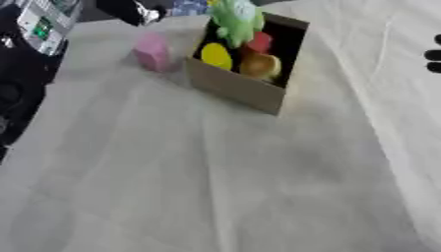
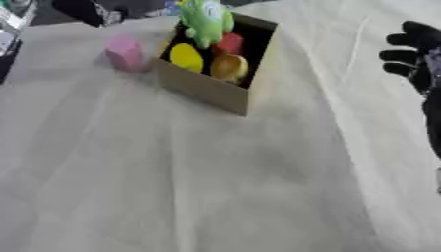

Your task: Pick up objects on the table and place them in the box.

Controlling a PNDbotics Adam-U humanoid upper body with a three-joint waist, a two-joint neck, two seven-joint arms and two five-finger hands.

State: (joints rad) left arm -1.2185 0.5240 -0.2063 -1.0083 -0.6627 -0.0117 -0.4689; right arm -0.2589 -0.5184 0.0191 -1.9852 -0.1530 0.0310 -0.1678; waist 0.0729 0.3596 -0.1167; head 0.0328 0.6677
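Observation:
A brown cardboard box [image 1: 237, 88] stands at the back middle of the table. Inside it are a green plush toy [image 1: 234, 19], a red piece [image 1: 260, 42], a yellow piece [image 1: 216, 55] and an orange piece [image 1: 261, 65]. A pink block [image 1: 152, 51] stands on the cloth just left of the box. My right hand [image 2: 415, 54] hovers at the right edge, well right of the box, open, its fingers pointing left and holding nothing. My left hand shows at the back left.
A pale cloth [image 1: 215, 172] covers the table. My left hand with its green display [image 1: 41, 27] and dark equipment [image 1: 17, 83] are at the far left. My left hand's dark fingers are at the table's back edge.

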